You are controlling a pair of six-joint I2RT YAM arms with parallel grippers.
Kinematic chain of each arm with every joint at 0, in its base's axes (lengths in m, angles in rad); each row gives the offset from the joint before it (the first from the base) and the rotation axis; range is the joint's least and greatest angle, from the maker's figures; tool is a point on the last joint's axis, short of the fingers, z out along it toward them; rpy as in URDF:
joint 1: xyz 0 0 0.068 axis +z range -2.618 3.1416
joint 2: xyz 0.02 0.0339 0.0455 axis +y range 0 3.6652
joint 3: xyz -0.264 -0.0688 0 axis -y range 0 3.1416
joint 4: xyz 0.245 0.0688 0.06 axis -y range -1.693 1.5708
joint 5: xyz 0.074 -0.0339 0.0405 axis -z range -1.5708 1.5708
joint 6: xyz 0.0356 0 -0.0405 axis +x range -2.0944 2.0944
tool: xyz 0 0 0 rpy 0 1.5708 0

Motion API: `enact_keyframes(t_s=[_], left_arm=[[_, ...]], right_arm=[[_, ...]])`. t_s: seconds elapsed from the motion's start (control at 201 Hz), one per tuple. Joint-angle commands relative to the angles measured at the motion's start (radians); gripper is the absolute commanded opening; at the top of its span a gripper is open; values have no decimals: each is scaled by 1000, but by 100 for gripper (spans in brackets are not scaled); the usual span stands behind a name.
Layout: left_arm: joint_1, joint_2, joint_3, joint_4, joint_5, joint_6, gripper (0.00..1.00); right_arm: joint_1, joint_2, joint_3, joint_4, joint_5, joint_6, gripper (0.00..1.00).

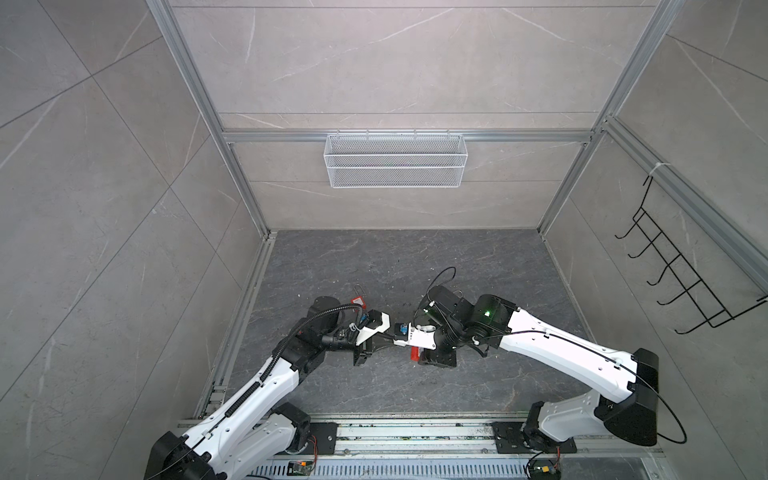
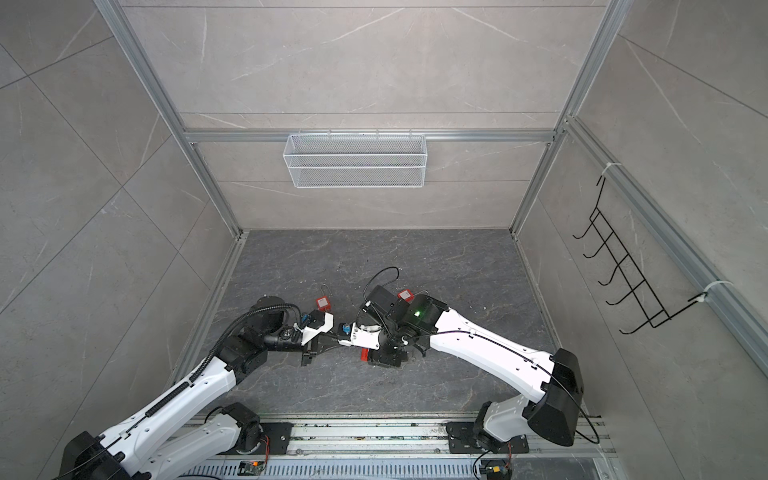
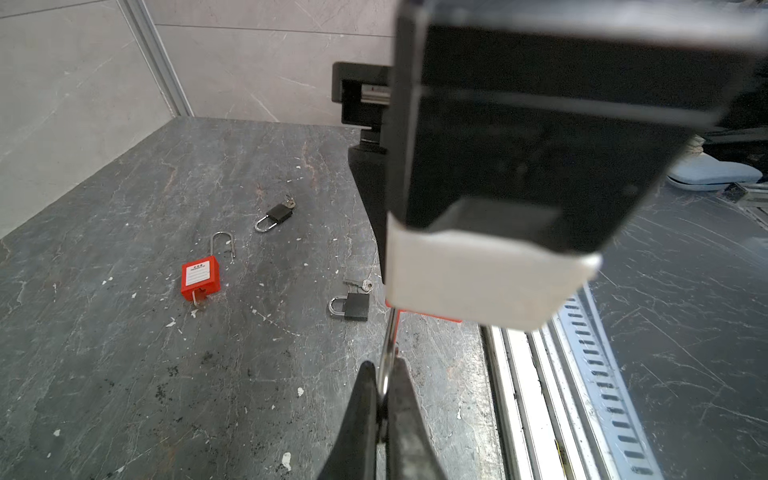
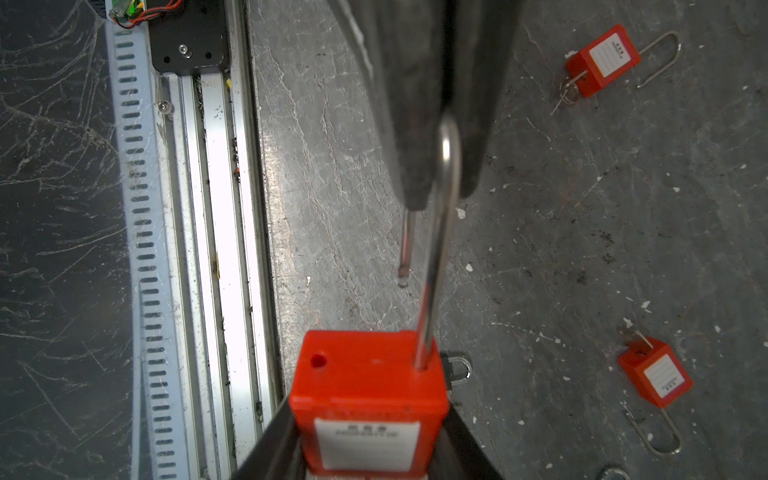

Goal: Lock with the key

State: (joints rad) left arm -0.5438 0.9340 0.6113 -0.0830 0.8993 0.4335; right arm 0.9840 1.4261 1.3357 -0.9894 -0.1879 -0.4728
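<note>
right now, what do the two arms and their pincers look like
White shells with black joints. The left arm carries a ribbed black cable hose; the right arm has a thin looping black cable and a green light. The left pincer and right pincer are dark and tapered.

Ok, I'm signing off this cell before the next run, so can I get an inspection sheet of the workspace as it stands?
Surface: dark marbled tabletop, flecked with white chips.
Job's things: red padlock held between the claws, shackle open, free leg out of its hole; its key not seen.
Clutter: two loose red padlocks; two small black padlocks with keys.
Grippers: left claw shut on the shackle; right claw clamping the red body.
Cables: black cable loop above the right arm; corrugated hose along the left.
Surroundings: white mesh basket on back rail; black hook rack on right wall.
</note>
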Motion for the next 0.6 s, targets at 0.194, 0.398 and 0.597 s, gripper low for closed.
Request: enact_keyframes(t_s=[0.194, 0.398, 0.597], left_arm=[[-3, -11, 18, 160, 39, -137, 0], [-3, -19, -6, 271, 110, -258, 0], [-5, -35, -14, 285, 134, -289, 0]], right_arm=[[-2, -92, -8, 39, 87, -39, 61], [-40, -134, -30, 8, 45, -44, 61], [-69, -150, -45, 32, -15, -51, 51]])
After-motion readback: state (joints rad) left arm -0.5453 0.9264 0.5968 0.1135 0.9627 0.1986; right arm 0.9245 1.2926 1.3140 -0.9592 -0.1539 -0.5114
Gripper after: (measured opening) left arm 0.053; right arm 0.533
